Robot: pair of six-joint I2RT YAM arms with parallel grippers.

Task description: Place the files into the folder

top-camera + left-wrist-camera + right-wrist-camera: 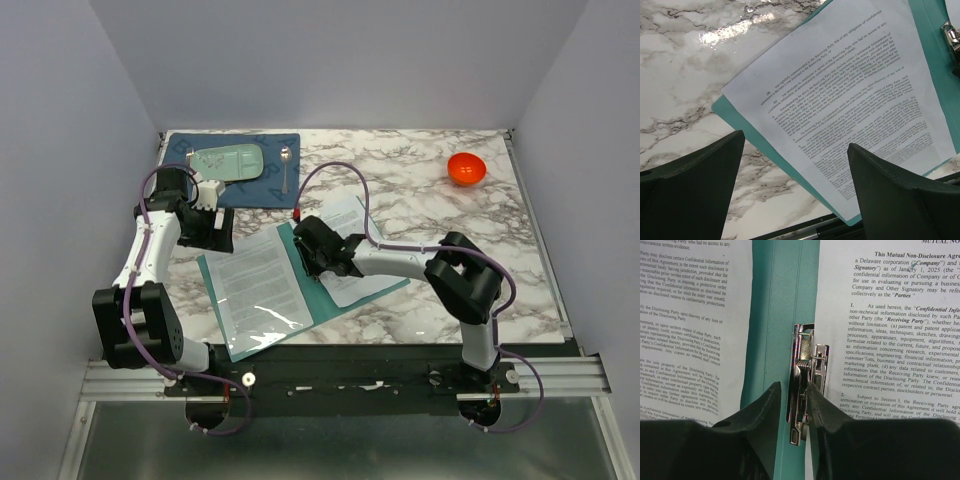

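Note:
The teal folder (243,348) lies open on the marble table near its front edge. One printed sheet (258,280) lies on its left half and another (348,215) on its right half. My right gripper (318,255) is low over the spine. In the right wrist view its fingers (792,387) are closed to a narrow gap around the metal clip (807,355), between the left sheet (685,330) and the right sheet (900,340). My left gripper (218,228) is open and empty, held above the folder's left edge (722,107) and the sheet (840,100).
A dark blue placemat (235,190) at the back left holds a pale green dish (228,163) and a spoon (286,170). An orange bowl (466,168) sits at the back right. A glossy clear sleeve (265,320) covers the left sheet's lower part.

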